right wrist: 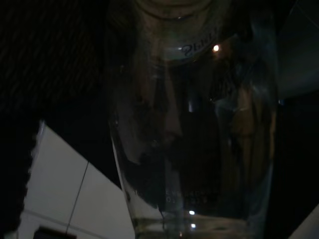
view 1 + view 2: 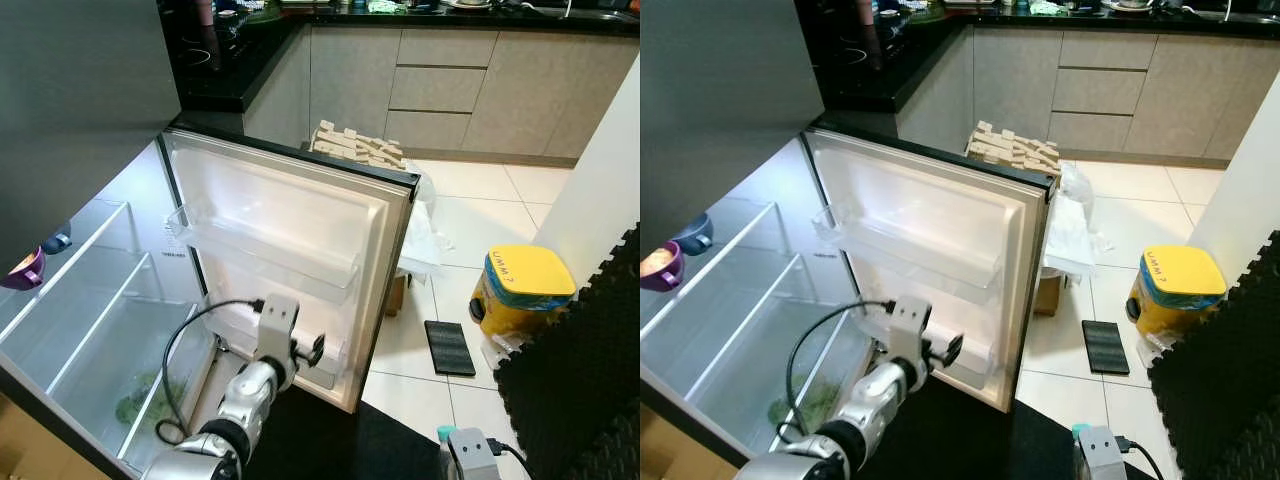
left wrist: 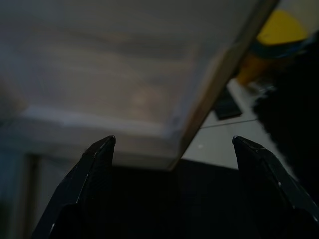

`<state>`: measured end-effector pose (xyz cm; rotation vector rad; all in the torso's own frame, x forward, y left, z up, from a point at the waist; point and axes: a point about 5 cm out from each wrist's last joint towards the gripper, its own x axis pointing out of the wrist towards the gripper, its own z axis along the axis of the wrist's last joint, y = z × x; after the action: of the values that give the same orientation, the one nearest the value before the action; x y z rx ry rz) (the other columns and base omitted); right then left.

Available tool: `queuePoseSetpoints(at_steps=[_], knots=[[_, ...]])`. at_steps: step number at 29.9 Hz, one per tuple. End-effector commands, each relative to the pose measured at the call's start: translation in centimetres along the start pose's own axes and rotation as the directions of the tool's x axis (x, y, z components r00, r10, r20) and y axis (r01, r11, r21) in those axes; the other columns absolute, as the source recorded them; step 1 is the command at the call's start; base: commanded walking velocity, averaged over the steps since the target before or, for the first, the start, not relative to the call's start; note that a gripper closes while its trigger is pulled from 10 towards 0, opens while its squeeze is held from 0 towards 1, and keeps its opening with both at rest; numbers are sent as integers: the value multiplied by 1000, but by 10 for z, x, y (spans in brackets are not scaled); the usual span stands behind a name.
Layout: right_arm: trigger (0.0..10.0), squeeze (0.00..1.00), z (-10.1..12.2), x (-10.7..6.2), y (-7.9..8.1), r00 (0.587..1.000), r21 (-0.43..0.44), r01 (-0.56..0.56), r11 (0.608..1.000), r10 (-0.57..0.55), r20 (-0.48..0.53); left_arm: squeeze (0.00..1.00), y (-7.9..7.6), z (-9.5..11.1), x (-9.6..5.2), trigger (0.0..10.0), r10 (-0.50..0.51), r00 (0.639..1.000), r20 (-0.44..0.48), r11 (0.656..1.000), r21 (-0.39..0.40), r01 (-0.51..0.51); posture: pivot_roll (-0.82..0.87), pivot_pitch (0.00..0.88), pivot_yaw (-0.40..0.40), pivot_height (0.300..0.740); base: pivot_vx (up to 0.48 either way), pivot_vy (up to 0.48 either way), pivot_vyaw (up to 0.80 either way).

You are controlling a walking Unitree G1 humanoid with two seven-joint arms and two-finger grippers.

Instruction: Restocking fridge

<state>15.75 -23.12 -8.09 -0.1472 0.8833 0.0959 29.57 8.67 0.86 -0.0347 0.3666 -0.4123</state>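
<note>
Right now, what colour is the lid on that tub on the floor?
Yellow; the tub shows best in the left eye view.

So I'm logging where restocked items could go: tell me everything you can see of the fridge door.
The fridge door stands swung wide open, its white moulded inner liner facing the camera, with a dark outer edge. A clear plastic shelf spans its middle and holds nothing visible. The left gripper hovers open near the door's lower edge; contact cannot be told.
</note>
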Motion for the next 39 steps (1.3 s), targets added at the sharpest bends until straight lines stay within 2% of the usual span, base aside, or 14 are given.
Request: queuePoseSetpoints(at_steps=[1,6,7,14,18,19,20,24,25,26,28,30,35,39], knots=[[10000,0,17,3,2,996,-61,-56,997,60,70,0,14,-16,-10,10000,59,996,-64,998,21,-58,-84,0,41,740,0,0,0],[10000,0,35,7,10,975,-97,-165,982,177,132,0,24,-34,-21,10000,122,984,-133,992,41,-117,-82,0,44,740,0,0,0],[10000,0,47,9,18,956,-138,-223,965,245,163,0,27,-46,-28,10000,149,972,-181,989,52,-142,-79,0,42,740,0,0,0],[10000,0,67,11,33,906,-219,-328,919,372,202,0,33,-66,-42,10000,188,947,-262,982,53,-180,-80,0,43,740,0,0,0],[10000,0,86,11,44,848,-280,-398,873,467,251,0,35,-78,-51,10000,199,930,-310,980,48,-194,-81,0,43,740,0,0,0],[10000,0,95,10,48,815,-313,-429,848,512,270,0,35,-84,-55,10000,200,920,-337,980,46,-196,-80,0,42,740,0,0,0],[10000,0,95,10,48,815,-313,-429,848,512,270,0,35,-84,-55,10000,200,920,-337,980,46,-196,-80,0,42,740,0,0,0],[10000,0,122,5,61,722,-402,-491,773,619,308,0,37,-103,-70,10000,209,881,-425,977,56,-205,-75,0,39,740,0,0,0],[10000,0,122,5,61,722,-402,-491,773,619,308,0,37,-103,-70,10000,209,881,-425,977,56,-205,-75,0,39,740,0,0,0],[10000,0,134,3,66,680,-434,-509,743,657,326,0,38,-110,-76,10000,216,865,-453,976,66,-210,-75,0,39,740,0,0,0],[10000,0,134,3,66,680,-434,-509,743,657,326,0,38,-110,-76,10000,216,865,-453,976,66,-210,-75,0,39,740,0,0,0],[10000,0,149,-1,74,634,-479,-514,712,691,346,0,40,-116,-82,10000,228,851,-474,973,79,-217,-74,0,39,740,0,0,0],[10000,0,170,-3,78,624,-521,-449,726,672,398,0,42,-120,-87,10000,235,839,-491,971,86,-222,-65,0,33,740,0,0,0],[10000,0,202,-6,74,626,-524,-321,789,592,508,0,43,-123,-90,10000,241,830,-503,970,91,-227,-57,0,30,740,0,0,0]])
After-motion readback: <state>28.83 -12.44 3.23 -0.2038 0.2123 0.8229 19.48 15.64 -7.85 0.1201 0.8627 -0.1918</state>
